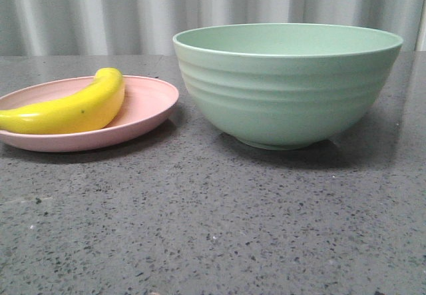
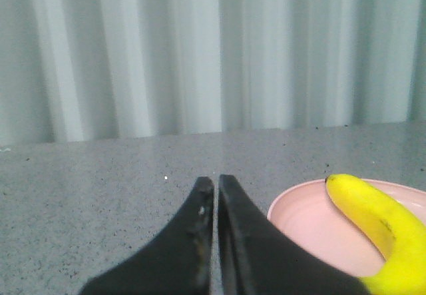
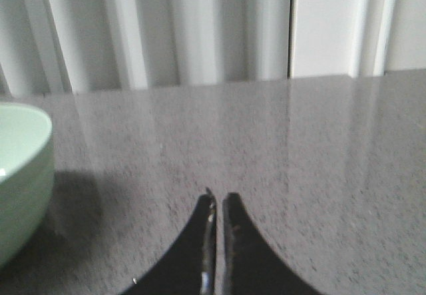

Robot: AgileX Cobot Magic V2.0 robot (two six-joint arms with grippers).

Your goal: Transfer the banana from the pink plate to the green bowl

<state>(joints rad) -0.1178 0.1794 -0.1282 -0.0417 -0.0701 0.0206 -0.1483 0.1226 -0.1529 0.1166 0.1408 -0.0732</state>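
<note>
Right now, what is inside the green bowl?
From the front view only the far inner wall of the green bowl shows, bare; its floor is hidden by the near rim. The banana lies on the pink plate.

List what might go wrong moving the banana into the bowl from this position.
1. The left claw is shut and beside the pink plate; reaching in unopened would likely shove the banana rather than grip it.
2. The banana looks glossy and curved, so it may slip.
3. The green bowl has a tall wall; a low carry could hit its rim.

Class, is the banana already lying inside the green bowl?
No, the banana lies on the pink plate, beside the green bowl.
</note>
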